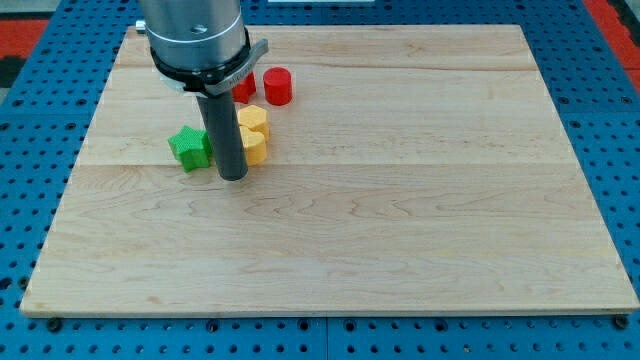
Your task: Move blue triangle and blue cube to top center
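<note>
The wooden board (400, 200) lies flat on a blue pegboard table (40, 150). Its near half, toward the view's bottom, carries no blocks.

My tip (233, 178) stands on the board left of centre, at the lower end of a dark upright rod (225, 130). The rod hangs from a grey round mount (195, 40) at the view's top left. The arm carries no claw, only this rod, so nothing opens or closes.

A green star-shaped block (189, 147) sits just to the view's left of the rod, near the tip; whether they touch cannot be told. Two yellow blocks, one behind the other, sit just to the view's right of the rod, the nearer one's left side hidden behind it. Contact with the rod cannot be confirmed.

Farther back, a red cylinder (278, 86) stands upright, just beyond the yellow blocks. A second red block (244, 87) shows beside it to the view's left, partly covered by the mount; its shape cannot be made out.

Neither the blue triangle nor the blue cube shows anywhere in the view, so their place, heading and long axis cannot be reported. The mount hides part of the board's top left.

No containers show on the board.
</note>
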`<state>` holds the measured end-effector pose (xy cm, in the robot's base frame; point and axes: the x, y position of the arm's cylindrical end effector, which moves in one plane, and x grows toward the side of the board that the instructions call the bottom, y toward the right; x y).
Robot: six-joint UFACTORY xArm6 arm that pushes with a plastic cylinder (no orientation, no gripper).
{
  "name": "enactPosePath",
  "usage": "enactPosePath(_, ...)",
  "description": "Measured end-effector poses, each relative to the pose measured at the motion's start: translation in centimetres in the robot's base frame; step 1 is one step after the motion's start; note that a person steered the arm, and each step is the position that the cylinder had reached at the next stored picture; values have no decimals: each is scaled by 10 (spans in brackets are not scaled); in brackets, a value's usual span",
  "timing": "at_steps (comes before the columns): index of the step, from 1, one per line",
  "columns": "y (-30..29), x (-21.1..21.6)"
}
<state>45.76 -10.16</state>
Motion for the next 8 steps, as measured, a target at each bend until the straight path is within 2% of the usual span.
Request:
enactPosePath(2,3,3)
enactPosePath(3,8,45)
enactPosePath(4,-36,27)
enactPosePath(5,-109,6)
enactPosePath(7,-181,-19)
enactPosePath(8,-203,-72)
